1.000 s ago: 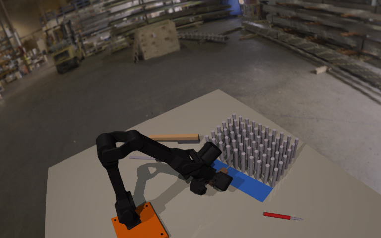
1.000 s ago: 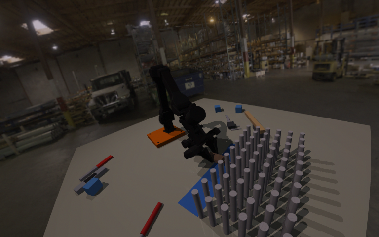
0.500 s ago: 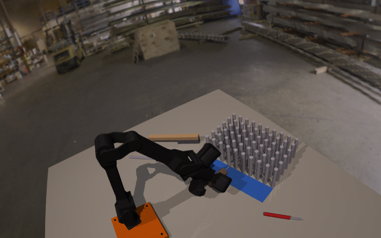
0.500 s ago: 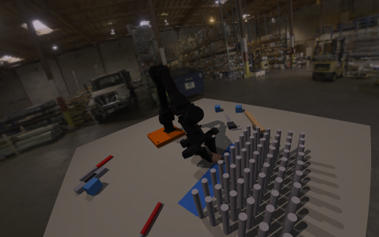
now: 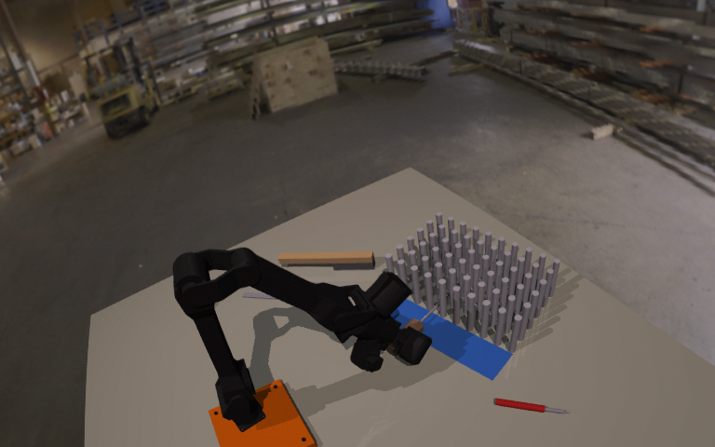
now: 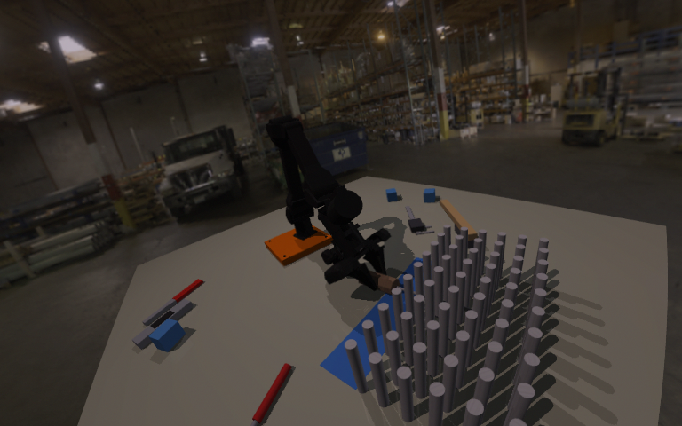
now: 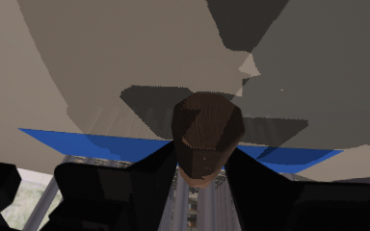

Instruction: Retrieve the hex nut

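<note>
The nut cannot be made out among the upright spacers (image 5: 471, 310) (image 6: 355, 366) (image 7: 39, 212), toward which the thin shaft (image 5: 429, 314) of the wooden-handled tool (image 5: 414, 325) (image 6: 387, 283) (image 7: 207, 125) is pointed, its long axis laid across the blue strip (image 5: 474, 358) (image 6: 346, 364) (image 7: 53, 140), the handle clamped in the gripper (image 5: 400, 337) (image 6: 377, 280) (image 7: 200, 145). The spacers are borne by a beige table (image 5: 157, 342) (image 6: 226, 326) (image 7: 39, 72), set in a dim warehouse where a blue dumpster (image 6: 352, 150) is seen, its contents hidden.
</note>
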You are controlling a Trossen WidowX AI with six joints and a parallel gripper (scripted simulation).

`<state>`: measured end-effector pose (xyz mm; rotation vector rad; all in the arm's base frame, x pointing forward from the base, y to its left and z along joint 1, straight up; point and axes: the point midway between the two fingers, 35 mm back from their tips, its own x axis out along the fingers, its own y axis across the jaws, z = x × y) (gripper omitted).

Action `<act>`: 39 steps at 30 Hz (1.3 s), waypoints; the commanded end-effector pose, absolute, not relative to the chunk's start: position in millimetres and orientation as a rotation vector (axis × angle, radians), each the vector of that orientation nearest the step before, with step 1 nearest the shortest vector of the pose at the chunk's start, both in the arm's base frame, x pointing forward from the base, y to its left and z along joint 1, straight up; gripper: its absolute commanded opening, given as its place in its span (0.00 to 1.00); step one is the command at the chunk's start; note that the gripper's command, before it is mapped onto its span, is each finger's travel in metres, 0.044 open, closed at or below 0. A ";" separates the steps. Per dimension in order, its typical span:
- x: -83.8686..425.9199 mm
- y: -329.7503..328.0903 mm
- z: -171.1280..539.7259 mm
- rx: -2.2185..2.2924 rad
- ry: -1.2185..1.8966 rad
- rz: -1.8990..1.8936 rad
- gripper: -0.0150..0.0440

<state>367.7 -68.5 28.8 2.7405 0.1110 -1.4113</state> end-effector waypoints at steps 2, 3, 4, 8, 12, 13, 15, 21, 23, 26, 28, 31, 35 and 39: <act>362.8 -67.9 29.0 2.740 0.118 -1.408 0.25; 362.2 -68.0 29.0 2.740 0.118 -1.408 0.25; 361.6 -68.1 28.9 2.740 0.118 -1.408 0.25; 359.0 -68.3 28.9 2.740 0.118 -1.408 0.25; 356.5 -68.6 28.8 2.740 0.118 -1.409 0.25; 355.8 -68.7 28.8 2.740 0.118 -1.409 0.25; 354.5 -68.8 28.7 2.740 0.118 -1.409 0.25; 350.7 -69.2 28.6 2.740 0.118 -1.409 0.25; 349.3 -69.3 28.6 2.740 0.118 -1.410 0.25; 347.3 -69.5 28.5 2.740 0.118 -1.410 0.25; 345.9 -69.7 28.5 2.739 0.118 -1.410 0.25; 343.8 -69.9 28.4 2.739 0.118 -1.410 0.25; 341.1 -70.1 28.3 2.739 0.118 -1.411 0.25; 338.3 -70.4 28.2 2.739 0.118 -1.411 0.25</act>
